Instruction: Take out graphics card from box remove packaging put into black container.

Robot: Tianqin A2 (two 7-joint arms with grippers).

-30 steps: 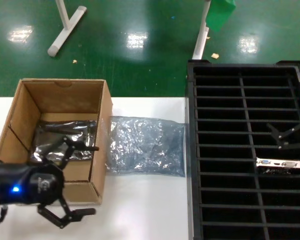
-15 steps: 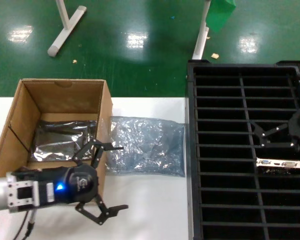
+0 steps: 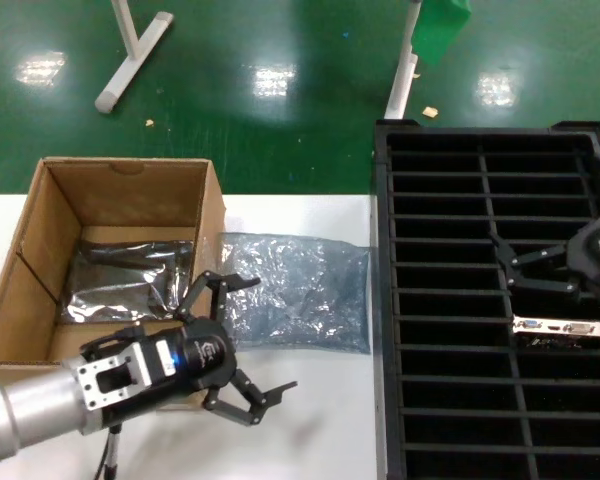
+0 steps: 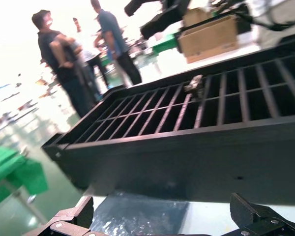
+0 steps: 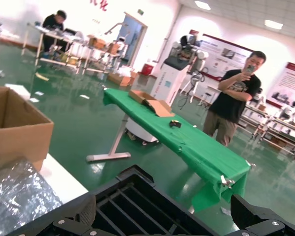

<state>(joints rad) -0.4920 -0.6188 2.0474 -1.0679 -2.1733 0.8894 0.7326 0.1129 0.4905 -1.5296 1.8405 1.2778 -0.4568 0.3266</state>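
Note:
The graphics card (image 3: 560,328) stands in a slot on the right side of the black container (image 3: 382,300), its silvery bracket up. The crinkled packaging (image 3: 295,290) lies flat on the white table between the container and the box (image 3: 120,195). My left gripper (image 3: 270,335) is open over the packaging's near-left corner, just right of the box; its wrist view shows the packaging (image 4: 137,216) between the open fingers, the container wall (image 4: 187,162) and the card (image 4: 193,84) beyond. My right gripper (image 3: 502,265) hovers open over the container, just behind the card, holding nothing.
A shiny, crinkled dark-grey bag (image 3: 125,280) lies in the bottom of the box. The right wrist view shows the box (image 5: 14,128), the packaging (image 5: 14,196), the container rim (image 5: 132,172), a green table (image 5: 187,142) and a person (image 5: 233,103) beyond.
My left gripper has swung right from the box's front wall to the packaging's near-left corner. My right gripper has moved left over the container. The card and the packaging have not moved.

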